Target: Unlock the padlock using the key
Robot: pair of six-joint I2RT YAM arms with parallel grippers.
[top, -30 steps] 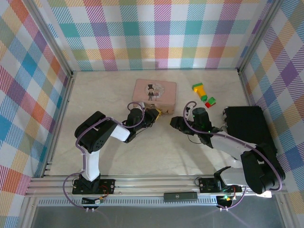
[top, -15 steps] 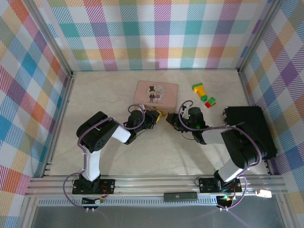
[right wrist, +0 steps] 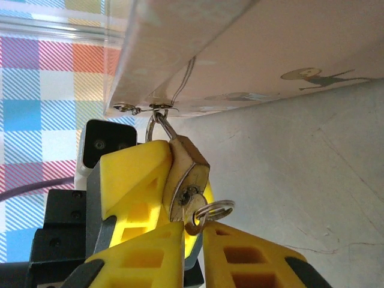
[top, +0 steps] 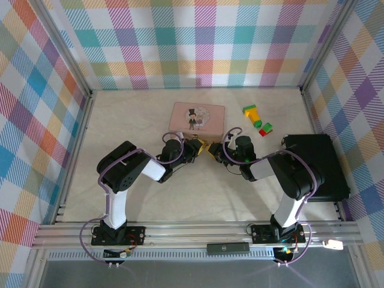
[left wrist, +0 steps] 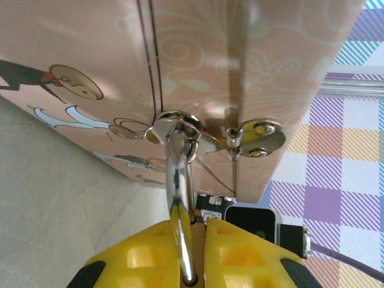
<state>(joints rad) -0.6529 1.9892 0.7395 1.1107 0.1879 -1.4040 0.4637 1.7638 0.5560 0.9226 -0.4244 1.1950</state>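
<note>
While the left pincer (left wrist: 195, 234) clamps the padlock (right wrist: 187, 171), the key (right wrist: 191, 223) sits in its keyhole, shaft pointing straight back into the right pincer (right wrist: 193, 237), which is not yet pinching its bow.

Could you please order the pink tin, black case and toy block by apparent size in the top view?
1. Black rectangular case
2. Pink rectangular tin
3. Yellow-green-red toy block

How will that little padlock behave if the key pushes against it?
Probably rigid and heavy for its size: the padlock looks solid brass. It would likely swing, since its shackle hangs through a ring on the pink tin, though the left hand pinching it should steady it.
</note>
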